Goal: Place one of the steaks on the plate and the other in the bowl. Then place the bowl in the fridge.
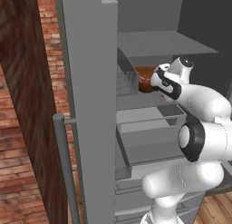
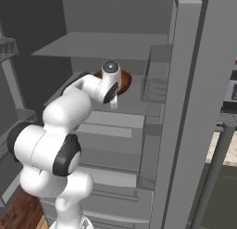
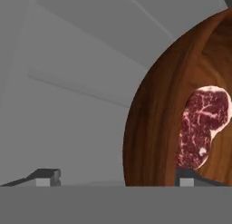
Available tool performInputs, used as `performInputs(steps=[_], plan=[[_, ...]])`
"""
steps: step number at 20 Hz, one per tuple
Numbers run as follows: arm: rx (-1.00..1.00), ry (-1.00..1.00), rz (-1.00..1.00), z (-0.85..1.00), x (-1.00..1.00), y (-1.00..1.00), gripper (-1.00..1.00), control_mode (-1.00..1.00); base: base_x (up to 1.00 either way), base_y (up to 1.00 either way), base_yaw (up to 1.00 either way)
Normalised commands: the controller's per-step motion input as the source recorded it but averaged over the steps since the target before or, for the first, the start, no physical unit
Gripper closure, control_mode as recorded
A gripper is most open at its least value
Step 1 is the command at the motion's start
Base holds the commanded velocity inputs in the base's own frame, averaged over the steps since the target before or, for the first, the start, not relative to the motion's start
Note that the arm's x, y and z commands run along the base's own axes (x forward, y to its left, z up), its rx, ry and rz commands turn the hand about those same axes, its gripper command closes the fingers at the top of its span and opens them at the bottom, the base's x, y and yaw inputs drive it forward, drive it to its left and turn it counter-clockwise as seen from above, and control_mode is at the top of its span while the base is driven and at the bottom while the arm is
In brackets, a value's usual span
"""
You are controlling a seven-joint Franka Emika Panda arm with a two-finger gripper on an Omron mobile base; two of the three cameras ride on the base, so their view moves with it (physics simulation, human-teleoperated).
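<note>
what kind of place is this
Most likely a kitchen, seen at an open fridge: grey shelves and drawers inside, a wooden bowl holding a raw steak on a shelf, a brick wall beside it.

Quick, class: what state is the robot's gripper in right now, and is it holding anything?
Gripper: open, jaws spread wide and holding nothing; the bowl with the steak sits on the fridge shelf.
</note>
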Motion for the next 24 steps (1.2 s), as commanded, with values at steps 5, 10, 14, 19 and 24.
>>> performInputs(steps=[5, 10, 14, 19, 24], plan=[[0.00, -0.17, 0.00, 0.05, -0.05, 0.00, -1.00, -1.00, 0.00, 0.00, 0.00], [0.00, -0.29, 0.00, 0.27, -0.46, 0.00, -1.00, -1.00, 0.00, 0.00, 0.00], [0.00, -0.32, 0.00, 0.54, -0.93, 0.00, -1.00, -1.00, 0.00, 0.00, 0.00], [0.00, -0.12, 0.05, 0.77, -1.00, -0.17, -1.00, -1.00, 0.00, 0.00, 0.00], [0.00, 0.02, 0.11, 1.00, -1.00, -0.33, -1.00, -1.00, 0.00, 0.00, 0.00]])
